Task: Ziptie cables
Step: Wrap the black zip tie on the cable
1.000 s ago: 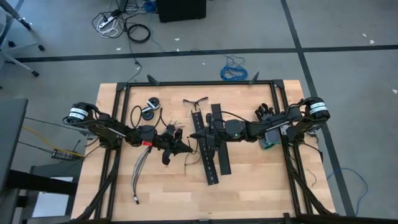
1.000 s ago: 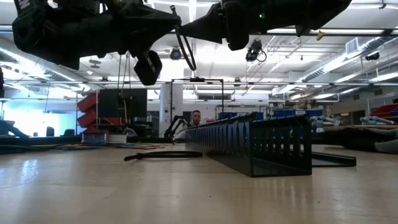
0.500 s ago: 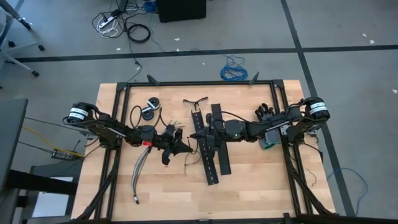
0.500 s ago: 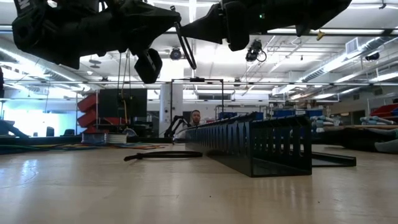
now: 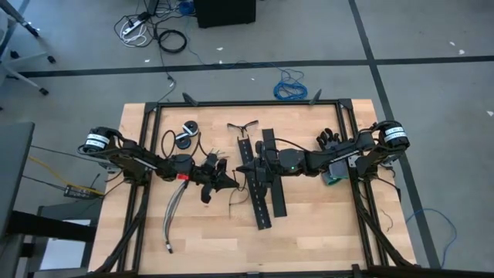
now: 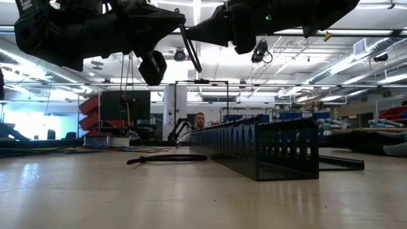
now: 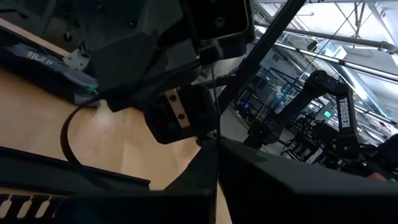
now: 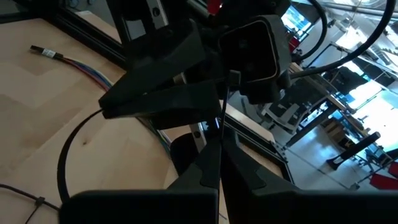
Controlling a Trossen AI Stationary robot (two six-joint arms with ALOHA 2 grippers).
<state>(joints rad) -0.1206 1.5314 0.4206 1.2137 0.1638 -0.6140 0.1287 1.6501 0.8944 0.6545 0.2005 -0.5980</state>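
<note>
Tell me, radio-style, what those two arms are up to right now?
Left gripper and right gripper shut, raised tip to tip mid-table, a thin black ziptie between them. Cables loose on the table under the left arm. Black perforated strips lie below the right arm.

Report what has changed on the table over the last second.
Nothing visibly changed. The left pincer and right pincer stay shut, tip to tip above the table's middle, and the cables lie where they were.
</note>
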